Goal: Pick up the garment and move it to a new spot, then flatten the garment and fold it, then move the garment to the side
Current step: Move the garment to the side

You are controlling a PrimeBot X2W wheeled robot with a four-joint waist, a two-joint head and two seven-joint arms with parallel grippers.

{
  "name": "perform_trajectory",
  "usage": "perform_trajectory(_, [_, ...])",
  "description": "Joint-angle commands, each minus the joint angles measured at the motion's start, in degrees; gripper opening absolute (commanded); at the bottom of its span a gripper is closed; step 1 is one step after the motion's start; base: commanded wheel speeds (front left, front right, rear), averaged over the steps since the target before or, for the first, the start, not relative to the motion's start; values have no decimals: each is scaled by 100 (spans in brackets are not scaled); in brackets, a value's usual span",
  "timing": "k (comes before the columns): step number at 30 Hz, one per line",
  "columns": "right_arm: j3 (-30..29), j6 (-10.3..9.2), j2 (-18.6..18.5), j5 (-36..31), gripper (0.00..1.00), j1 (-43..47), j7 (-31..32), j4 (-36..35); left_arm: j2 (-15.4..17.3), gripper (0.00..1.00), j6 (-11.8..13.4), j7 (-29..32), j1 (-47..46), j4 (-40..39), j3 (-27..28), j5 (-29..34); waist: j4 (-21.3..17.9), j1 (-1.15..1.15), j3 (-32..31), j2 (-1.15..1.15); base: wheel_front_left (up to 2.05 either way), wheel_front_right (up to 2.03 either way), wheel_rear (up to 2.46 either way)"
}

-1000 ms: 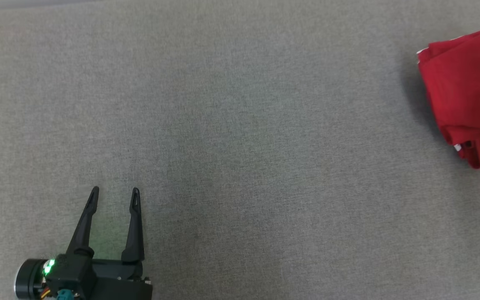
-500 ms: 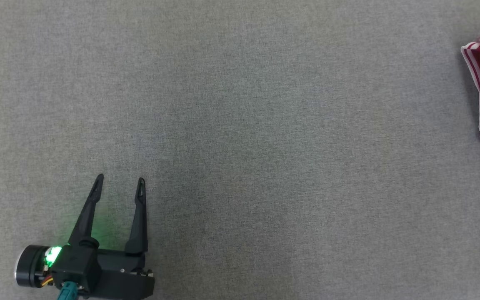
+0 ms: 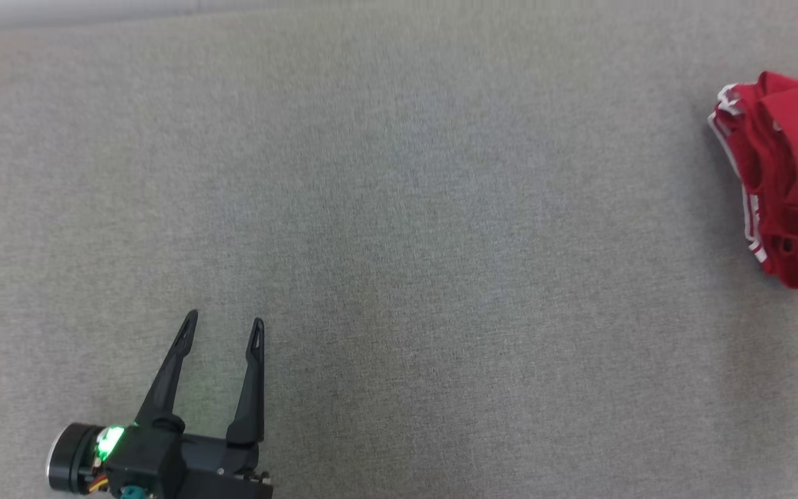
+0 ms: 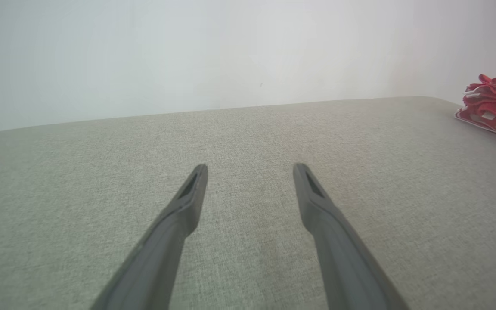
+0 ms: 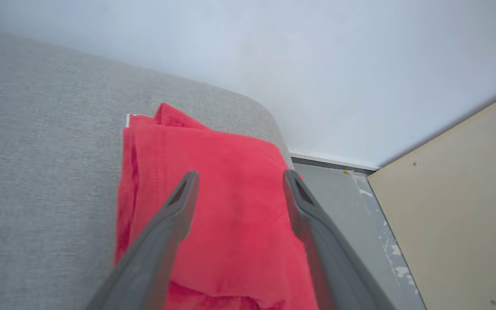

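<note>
The garment (image 3: 780,187) is a red folded bundle with white stripes along one edge, lying at the far right of the grey fabric surface. The left wrist view has the garment (image 4: 495,103) at its right edge, far from my left gripper (image 4: 250,168). My left gripper (image 3: 224,320) stands open and empty over bare fabric at the lower left. My right gripper (image 5: 240,173) is open, its two fingers spread just above the garment (image 5: 213,206) with nothing pinched between them.
The grey fabric surface (image 3: 399,208) stretches wide between the garment and my left gripper. Its rounded corner (image 5: 269,120) lies just past the garment, with grey floor (image 5: 342,202), a beige panel (image 5: 454,206) and a pale wall (image 5: 317,64) beyond.
My right gripper has opened and let go of the garment, which now rests as a bundle at the right edge. The head view has shifted a little; the left gripper stays open.
</note>
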Motion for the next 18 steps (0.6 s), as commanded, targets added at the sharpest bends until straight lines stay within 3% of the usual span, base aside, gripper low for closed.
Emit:
perform_trajectory(1, [-63, -14, 108, -9, 100, 119, -71, -87, 11, 100, 5, -14, 83, -22, 9, -27, 26, 1, -289, 0, 0, 0, 0])
perform_trajectory(3, [-156, -15, 435, 49, 100, 381, -246, -372, -10, 100, 16, -14, 160, -54, 73, -90, 63, 1, -458, 0, 0, 0, 0])
perform_trajectory(4, [-276, -14, 853, 131, 100, 704, -431, -688, -52, 100, 18, -14, 284, 32, 114, -275, 109, 1, -641, 0, 0, 0, 0])
perform_trajectory(9, [-326, -14, 1712, 302, 100, 1603, -840, -1554, -98, 100, 33, -14, 471, 66, 242, -497, 224, 1, -1049, 0, 0, 0, 0])
perform_trajectory(13, [-234, -14, 2163, 623, 100, 2144, -1145, -1945, -118, 100, 54, -14, 610, 101, 305, -548, 312, 1, -1300, 0, 0, 0, 0])
perform_trajectory(18, [-205, -14, 2468, 777, 100, 2676, -1373, -2198, -127, 100, 153, -14, 775, 259, 337, -646, 423, 1, -1543, 0, 0, 0, 0])
